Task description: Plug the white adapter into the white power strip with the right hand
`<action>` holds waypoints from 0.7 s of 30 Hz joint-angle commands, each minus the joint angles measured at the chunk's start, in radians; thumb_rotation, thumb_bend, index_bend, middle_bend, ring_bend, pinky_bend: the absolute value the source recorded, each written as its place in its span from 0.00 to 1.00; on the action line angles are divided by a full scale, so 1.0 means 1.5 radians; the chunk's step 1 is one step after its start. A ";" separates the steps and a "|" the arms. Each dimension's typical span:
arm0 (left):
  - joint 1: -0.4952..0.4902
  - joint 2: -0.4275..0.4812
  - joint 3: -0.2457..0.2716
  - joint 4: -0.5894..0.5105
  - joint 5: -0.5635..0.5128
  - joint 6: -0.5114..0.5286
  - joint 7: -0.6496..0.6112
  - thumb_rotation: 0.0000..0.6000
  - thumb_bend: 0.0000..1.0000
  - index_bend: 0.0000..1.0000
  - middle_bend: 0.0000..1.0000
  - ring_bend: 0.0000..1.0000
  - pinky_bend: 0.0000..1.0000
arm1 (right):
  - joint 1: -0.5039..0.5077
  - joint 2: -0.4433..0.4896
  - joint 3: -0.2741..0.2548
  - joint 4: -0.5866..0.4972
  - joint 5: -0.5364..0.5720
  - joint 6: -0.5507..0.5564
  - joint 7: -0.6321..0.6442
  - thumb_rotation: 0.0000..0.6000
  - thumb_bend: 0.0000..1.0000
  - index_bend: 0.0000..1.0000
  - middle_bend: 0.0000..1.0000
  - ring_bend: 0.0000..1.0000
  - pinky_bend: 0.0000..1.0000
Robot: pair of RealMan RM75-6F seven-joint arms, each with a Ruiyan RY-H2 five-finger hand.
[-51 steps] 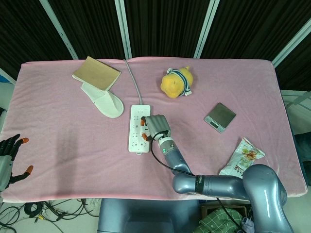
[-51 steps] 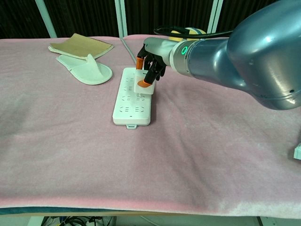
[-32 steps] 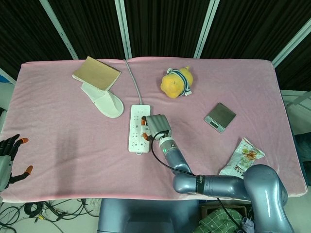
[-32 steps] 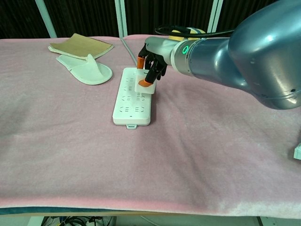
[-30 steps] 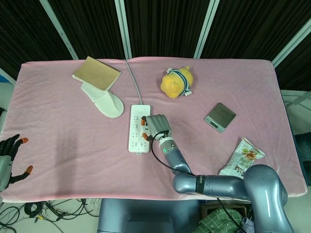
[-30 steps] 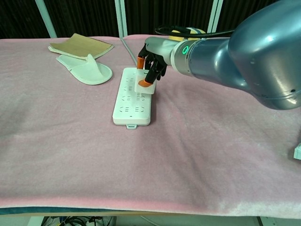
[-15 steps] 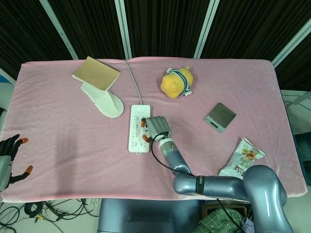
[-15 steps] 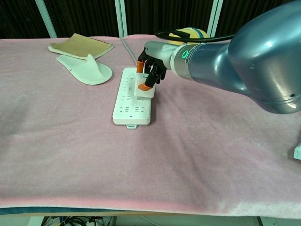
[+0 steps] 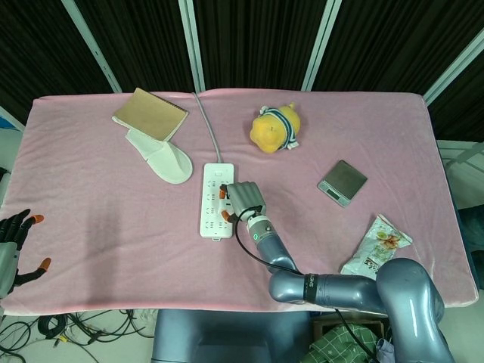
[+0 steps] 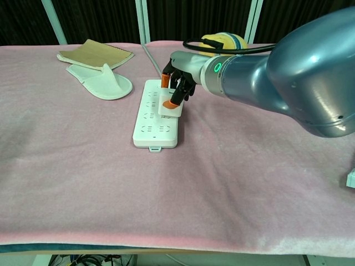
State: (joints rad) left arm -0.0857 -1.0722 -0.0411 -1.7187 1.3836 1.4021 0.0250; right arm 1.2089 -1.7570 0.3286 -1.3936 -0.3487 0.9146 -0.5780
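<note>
Pink cloth covers the counter; right robot hand pinches the white adapter against the white power strip beneath it. Best press straight down, keeping the prongs square.

No readable text, labels or numbers anywhere.

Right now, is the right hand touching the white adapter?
Touching. The chest view shows the right hand pinching the white adapter with an orange fingertip on its top, over the white power strip.
</note>
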 commanded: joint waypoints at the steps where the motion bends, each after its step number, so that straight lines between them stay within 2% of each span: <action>1: 0.000 0.000 0.000 0.000 0.000 0.000 0.000 1.00 0.28 0.13 0.02 0.00 0.00 | 0.000 -0.001 -0.001 0.002 -0.001 -0.001 0.000 1.00 0.29 0.65 0.57 0.57 0.37; 21: 0.000 0.001 0.000 -0.002 -0.003 -0.002 0.000 1.00 0.28 0.13 0.02 0.00 0.00 | 0.011 -0.018 -0.020 0.021 -0.058 0.004 -0.026 1.00 0.29 0.73 0.61 0.59 0.39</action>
State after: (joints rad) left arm -0.0862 -1.0705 -0.0416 -1.7214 1.3791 1.3989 0.0253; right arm 1.2235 -1.7816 0.3008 -1.3639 -0.4347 0.9191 -0.6133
